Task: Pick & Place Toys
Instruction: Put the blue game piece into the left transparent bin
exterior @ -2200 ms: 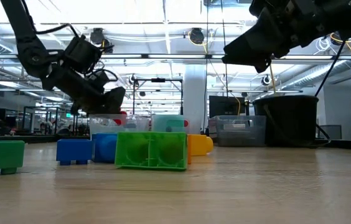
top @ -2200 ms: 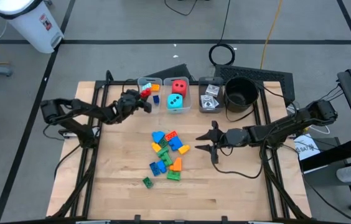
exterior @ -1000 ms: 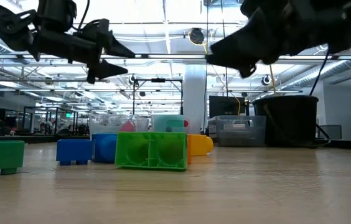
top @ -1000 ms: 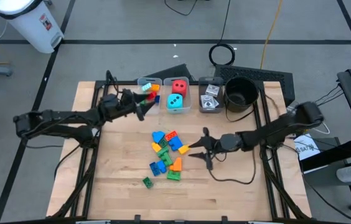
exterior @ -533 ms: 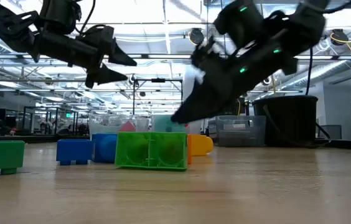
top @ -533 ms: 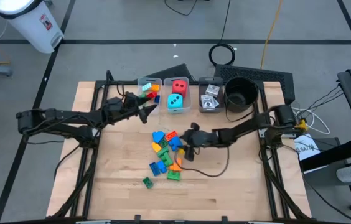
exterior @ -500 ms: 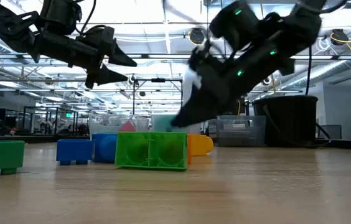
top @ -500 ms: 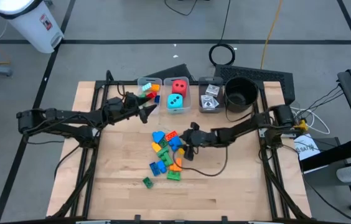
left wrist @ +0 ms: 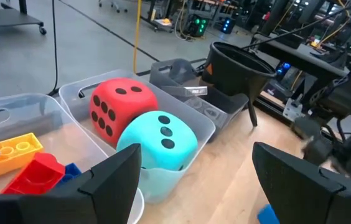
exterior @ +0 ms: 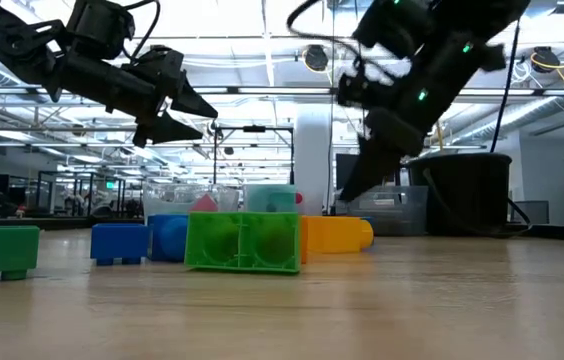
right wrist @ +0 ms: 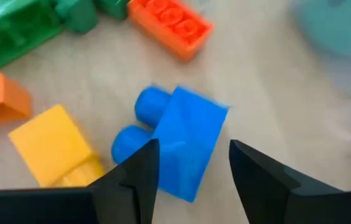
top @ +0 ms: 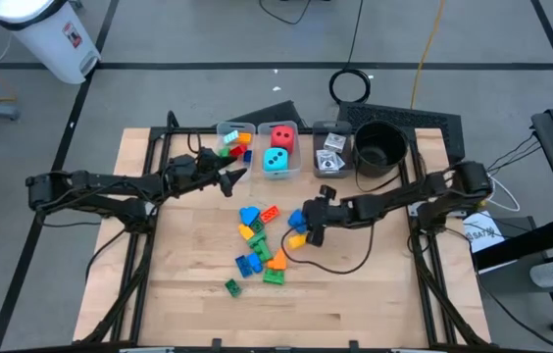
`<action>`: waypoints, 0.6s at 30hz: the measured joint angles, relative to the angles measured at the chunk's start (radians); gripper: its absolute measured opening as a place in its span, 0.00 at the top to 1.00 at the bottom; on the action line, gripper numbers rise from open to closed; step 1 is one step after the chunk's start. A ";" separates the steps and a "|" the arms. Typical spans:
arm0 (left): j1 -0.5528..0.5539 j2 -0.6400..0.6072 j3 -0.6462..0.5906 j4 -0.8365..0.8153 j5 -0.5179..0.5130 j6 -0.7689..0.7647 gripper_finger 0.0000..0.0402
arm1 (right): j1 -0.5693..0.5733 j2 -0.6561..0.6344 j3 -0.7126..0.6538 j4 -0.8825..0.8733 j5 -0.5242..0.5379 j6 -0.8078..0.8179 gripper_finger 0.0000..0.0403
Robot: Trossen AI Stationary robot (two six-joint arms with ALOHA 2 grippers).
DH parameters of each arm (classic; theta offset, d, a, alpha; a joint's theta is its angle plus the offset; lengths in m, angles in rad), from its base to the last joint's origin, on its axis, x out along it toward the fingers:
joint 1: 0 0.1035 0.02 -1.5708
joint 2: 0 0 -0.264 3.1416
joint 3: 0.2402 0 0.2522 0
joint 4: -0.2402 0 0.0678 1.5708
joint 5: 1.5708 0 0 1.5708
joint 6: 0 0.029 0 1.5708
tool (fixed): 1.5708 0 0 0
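A pile of small bricks (top: 262, 245) lies mid-table; one green brick (top: 231, 285) lies apart near the front. My right gripper (top: 303, 224) points down at the pile's right edge. It is open, with its fingers on either side of a blue brick (right wrist: 182, 140) that lies flat on the wood beside a yellow brick (right wrist: 54, 146). My left gripper (top: 234, 178) is open and empty, raised above the table just in front of the bins. Its wrist view shows the red die (left wrist: 118, 106) and the teal die (left wrist: 160, 138) side by side in a clear bin. My right gripper comes at the blue brick from above, one finger (right wrist: 135, 177) beside the brick's near end (right wrist: 175, 180) and the other standing off it. Whether the finger touches the brick, I cannot tell. The brick lies on the table.
Three clear bins stand in a row at the far edge: bricks (top: 235, 142), dice (top: 278, 147), cards (top: 330, 152). A round black pot (top: 378, 145) stands to their right. A green brick (exterior: 242, 242) and a yellow brick (exterior: 337, 234) show in the low view.
My right gripper has gone toward the table's left into the pile, then tipped down and drawn back a little to the right. A blue and a yellow brick have slid out of the pile toward the right. My left gripper has shifted slightly toward the pile.
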 joint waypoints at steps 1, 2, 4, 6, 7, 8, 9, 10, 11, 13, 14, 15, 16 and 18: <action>-0.003 0.000 0.000 0.000 0.000 0.000 0.22 | 0.005 -0.020 -0.005 -0.012 0.027 0.008 0.58; -0.005 0.000 0.000 -0.001 0.000 0.000 0.22 | 0.011 -0.040 -0.011 -0.022 0.055 0.017 0.58; -0.007 0.000 0.000 -0.007 0.000 0.000 0.22 | 0.022 -0.073 -0.036 -0.016 0.092 0.043 0.57; -0.011 0.000 0.000 -0.008 0.000 -0.001 0.22 | 0.032 -0.096 -0.068 -0.015 0.128 0.078 0.55; -0.011 0.000 0.000 -0.009 -0.001 -0.004 0.22 | 0.035 -0.101 -0.084 0.012 0.141 0.090 0.54; -0.012 0.000 0.000 -0.010 -0.005 -0.004 0.22 | 0.037 -0.107 -0.104 0.056 0.139 0.097 0.52; -0.013 0.000 0.000 -0.011 -0.006 -0.004 0.22 | 0.039 -0.112 -0.126 0.101 0.136 0.101 0.49; -0.013 0.000 0.000 -0.011 -0.007 -0.004 0.22 | 0.042 -0.114 -0.150 0.147 0.130 0.102 0.46; -0.012 0.000 0.000 -0.011 -0.008 -0.004 0.22 | 0.043 -0.110 -0.175 0.217 0.110 0.095 0.43; -0.013 0.000 0.000 -0.010 -0.008 -0.005 0.22 | 0.044 -0.097 -0.224 0.348 0.052 0.080 0.35; -0.012 0.000 0.000 -0.010 -0.008 -0.006 0.22 | 0.044 -0.089 -0.247 0.396 0.034 0.068 0.31; -0.012 0.000 0.000 -0.009 -0.008 -0.007 0.22 | 0.042 -0.076 -0.261 0.440 0.029 0.064 0.28; -0.012 0.000 0.000 -0.008 -0.008 -0.007 0.22 | 0.039 -0.060 -0.272 0.474 0.030 0.062 0.25; -0.012 0.000 0.000 -0.005 -0.009 -0.007 0.22 | 0.032 -0.030 -0.283 0.491 0.033 0.064 0.20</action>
